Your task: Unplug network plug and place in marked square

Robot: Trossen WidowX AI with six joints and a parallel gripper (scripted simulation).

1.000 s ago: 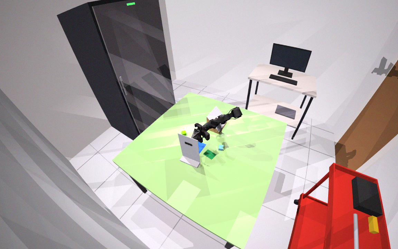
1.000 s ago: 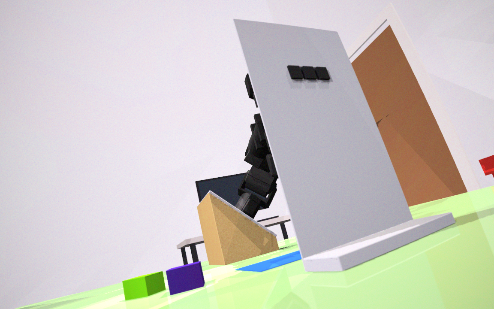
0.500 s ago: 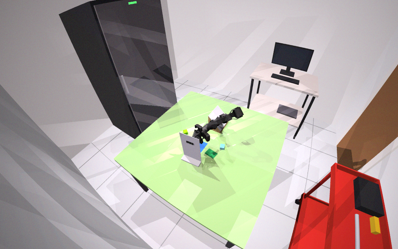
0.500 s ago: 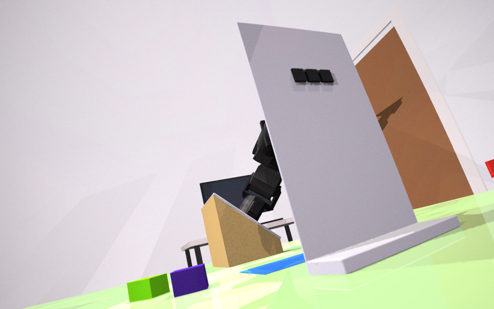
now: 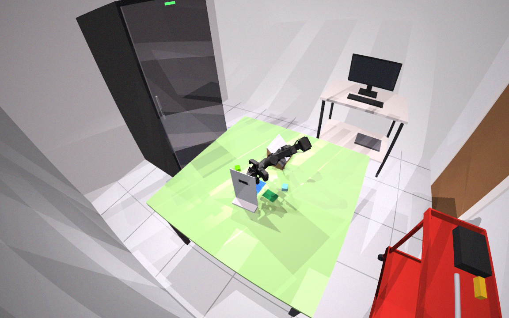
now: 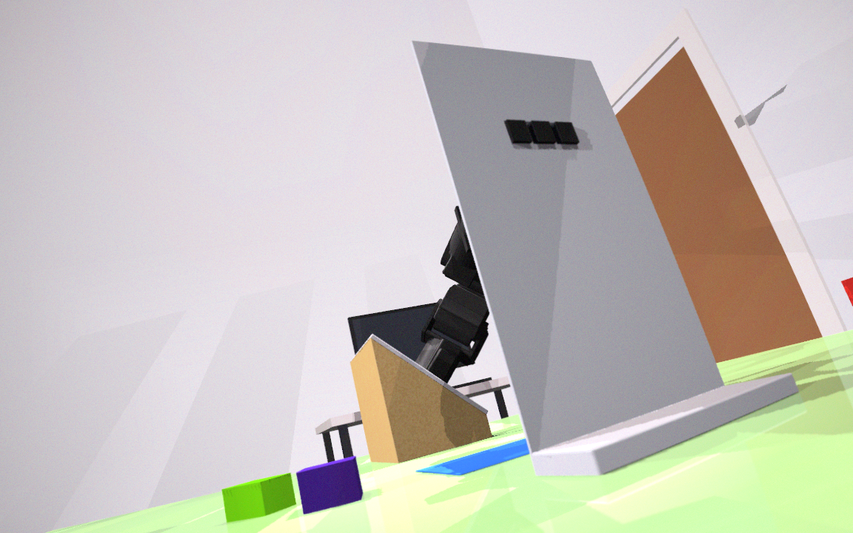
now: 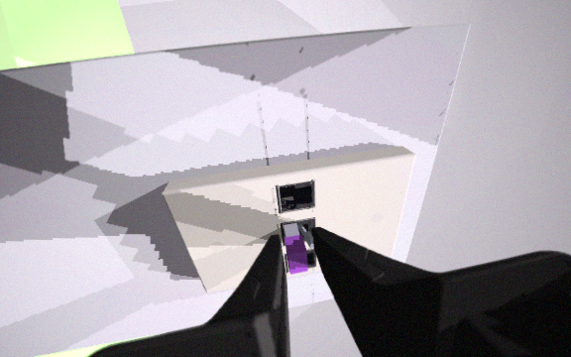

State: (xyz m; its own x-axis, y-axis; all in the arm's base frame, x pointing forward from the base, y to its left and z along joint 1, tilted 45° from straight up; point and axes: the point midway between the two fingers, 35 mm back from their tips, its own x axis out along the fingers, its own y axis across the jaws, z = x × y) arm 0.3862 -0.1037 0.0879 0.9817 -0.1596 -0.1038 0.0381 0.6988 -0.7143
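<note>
The upright grey panel (image 5: 243, 194) (image 6: 589, 265) (image 7: 226, 114) carries a pale socket block (image 7: 360, 198) with three sockets. The plug (image 7: 296, 255), purple with a grey front part, sits in the middle socket. A thin grey piece (image 7: 307, 235) shows beside its front. My gripper (image 5: 249, 173) (image 7: 295, 239) is at the socket side of the panel, its fingers a narrow gap apart on either side of the plug. A slim gap seems to show at the plug's right, so it looks open. A blue patch (image 5: 261, 186) (image 6: 479, 458) and a green patch (image 5: 270, 195) lie on the table; which is the marked square I cannot tell.
A wedge-shaped block (image 5: 276, 144) (image 6: 423, 414) stands by the arm (image 5: 275, 159) (image 6: 457, 317). A light blue cube (image 5: 284, 187), a green cube (image 5: 237, 168) (image 6: 257, 498) and a purple cube (image 6: 329, 485) are on the table. The panel's foot (image 5: 245, 204) (image 6: 661, 420) juts out behind it.
</note>
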